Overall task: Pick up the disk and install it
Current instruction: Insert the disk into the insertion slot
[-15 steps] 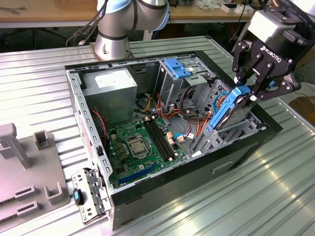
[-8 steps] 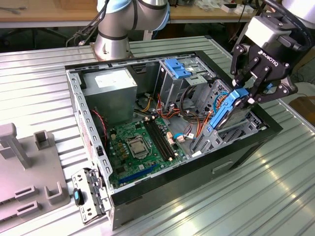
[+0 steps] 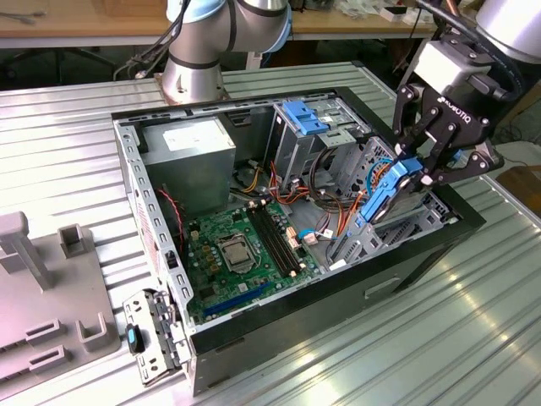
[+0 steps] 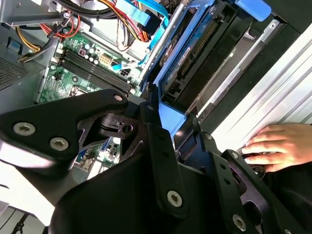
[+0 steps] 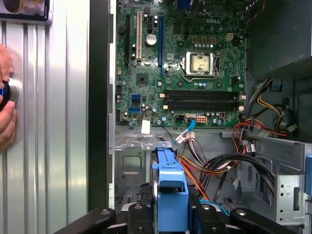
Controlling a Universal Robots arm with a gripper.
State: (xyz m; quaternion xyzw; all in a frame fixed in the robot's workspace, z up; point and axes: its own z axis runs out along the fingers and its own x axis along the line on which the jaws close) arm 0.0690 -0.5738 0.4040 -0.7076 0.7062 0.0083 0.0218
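The gripper [image 3: 418, 169] is closed on the blue-framed disk [image 3: 385, 199], holding it tilted on edge in the drive cage [image 3: 382, 245] at the open computer case's [image 3: 279, 338] corner on the exterior view's right; a person's hand [image 4: 280, 146] rests on the table [image 3: 456, 338] beside the case

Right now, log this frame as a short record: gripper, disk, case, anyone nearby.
disk: tilted, lower end at the drive bay, toward the exterior view's right
gripper: shut on the disk's blue carrier
computer case: side open, motherboard exposed
hand: on the ribbed table beside the case
task state: disk picked up, not lying flat in the bay
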